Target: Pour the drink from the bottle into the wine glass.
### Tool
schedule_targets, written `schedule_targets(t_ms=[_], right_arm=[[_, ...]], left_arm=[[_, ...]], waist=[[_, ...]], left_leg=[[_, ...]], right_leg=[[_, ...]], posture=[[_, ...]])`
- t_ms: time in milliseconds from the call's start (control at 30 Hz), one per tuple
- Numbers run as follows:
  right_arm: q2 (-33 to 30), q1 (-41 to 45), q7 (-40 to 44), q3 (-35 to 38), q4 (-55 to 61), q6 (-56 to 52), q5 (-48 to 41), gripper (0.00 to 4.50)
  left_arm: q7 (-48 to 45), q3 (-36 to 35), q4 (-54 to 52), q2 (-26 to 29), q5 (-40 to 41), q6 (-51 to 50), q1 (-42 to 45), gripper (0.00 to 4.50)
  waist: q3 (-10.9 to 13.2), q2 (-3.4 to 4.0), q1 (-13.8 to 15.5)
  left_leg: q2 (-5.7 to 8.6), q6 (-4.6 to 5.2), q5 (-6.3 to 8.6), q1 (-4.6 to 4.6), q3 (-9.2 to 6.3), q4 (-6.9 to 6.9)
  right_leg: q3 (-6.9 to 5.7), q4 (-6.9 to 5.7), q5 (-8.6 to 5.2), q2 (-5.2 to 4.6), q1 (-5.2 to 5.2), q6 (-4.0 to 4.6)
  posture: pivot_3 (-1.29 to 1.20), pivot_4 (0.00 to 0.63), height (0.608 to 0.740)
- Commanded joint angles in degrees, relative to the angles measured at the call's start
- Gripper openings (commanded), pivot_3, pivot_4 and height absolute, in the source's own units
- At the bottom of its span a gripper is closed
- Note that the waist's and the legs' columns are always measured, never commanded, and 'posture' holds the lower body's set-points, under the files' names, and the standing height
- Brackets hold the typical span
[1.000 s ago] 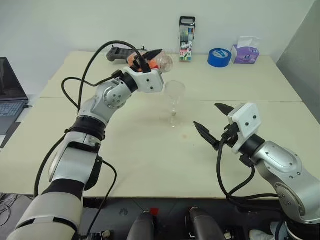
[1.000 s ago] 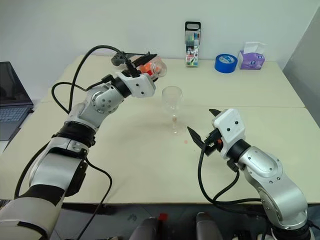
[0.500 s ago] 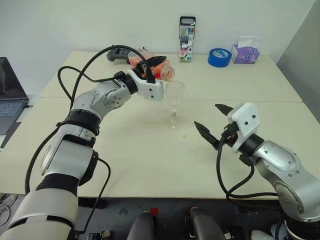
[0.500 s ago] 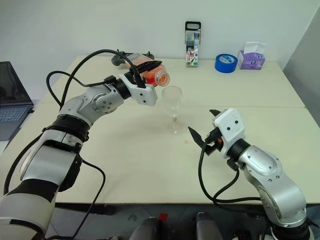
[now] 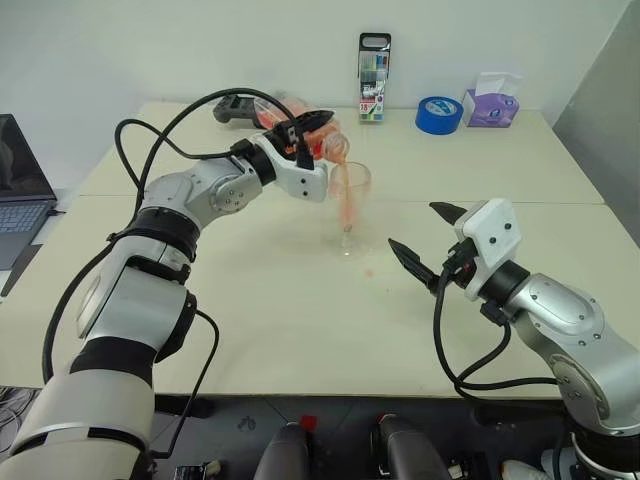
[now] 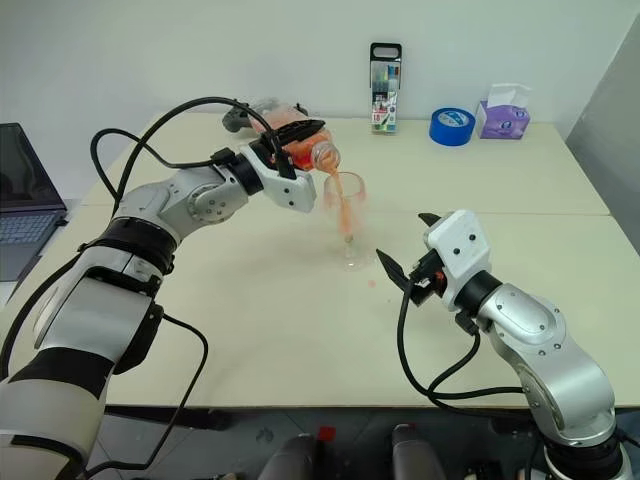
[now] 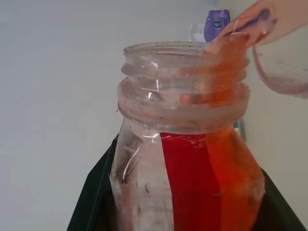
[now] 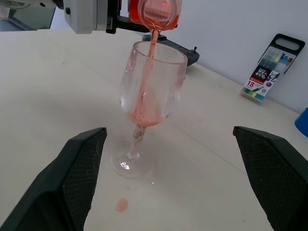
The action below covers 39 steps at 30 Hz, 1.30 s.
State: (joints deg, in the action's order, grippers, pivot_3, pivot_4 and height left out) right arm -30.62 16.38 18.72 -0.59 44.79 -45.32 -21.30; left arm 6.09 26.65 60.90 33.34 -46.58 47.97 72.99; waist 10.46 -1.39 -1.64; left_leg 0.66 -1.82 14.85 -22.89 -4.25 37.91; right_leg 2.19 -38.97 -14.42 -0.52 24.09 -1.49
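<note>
My left gripper (image 5: 304, 134) is shut on the bottle (image 5: 322, 143), a small clear plastic one with a red label. The bottle is tipped mouth-down over the wine glass (image 5: 348, 206). In the left wrist view its open neck (image 7: 184, 82) has no cap on it. A thin orange-red stream of the drink (image 8: 146, 65) falls from the mouth into the bowl, and a little has pooled at the bottom (image 8: 146, 115). The glass stands upright on the table (image 5: 270, 300). My right gripper (image 5: 415, 229) is open and holds nothing, level with the glass to its right and apart from it.
Small orange drops (image 8: 121, 205) lie on the table by the glass foot. At the back stand a marker case (image 5: 373, 78), a blue tape roll (image 5: 438, 114) and a tissue box (image 5: 490, 103). A black controller (image 5: 233, 106) lies behind the bottle. A laptop (image 5: 20, 190) sits far left.
The left gripper has rolled the bottle further mouth-down over the glass, and the drink now streams into the bowl. The right gripper has stayed still and open.
</note>
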Motion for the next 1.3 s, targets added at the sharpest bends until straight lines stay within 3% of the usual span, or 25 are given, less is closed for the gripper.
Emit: schedule_targets(t_ms=[33, 1300], right_arm=[[-0.46, 0.84, 0.32, 1.21, 1.16, 0.82, 0.37, 4.5], [-1.33, 0.72, 2.2, -0.02, 0.65, -0.16, 0.24, 4.5]], left_arm=[[1.52, -0.7, -0.45, 0.68, 0.65, -0.42, 2.96, 1.71], [2.94, 0.77, 0.89, -0.25, -0.11, 0.75, 4.15, 1.71]], waist=[[0.0, 0.0, 0.0], [0.0, 0.0, 0.0]], left_leg=[[0.0, 0.0, 0.0, 0.0, 0.0, 0.0], [0.0, 0.0, 0.0, 0.0, 0.01, 0.03]], right_leg=[[0.0, 0.0, 0.0, 0.0, 0.0, 0.0], [0.0, -0.03, 0.01, 0.0, 0.0, 0.01]], posture=[[0.0, 0.15, 0.74], [0.0, 0.15, 0.74]])
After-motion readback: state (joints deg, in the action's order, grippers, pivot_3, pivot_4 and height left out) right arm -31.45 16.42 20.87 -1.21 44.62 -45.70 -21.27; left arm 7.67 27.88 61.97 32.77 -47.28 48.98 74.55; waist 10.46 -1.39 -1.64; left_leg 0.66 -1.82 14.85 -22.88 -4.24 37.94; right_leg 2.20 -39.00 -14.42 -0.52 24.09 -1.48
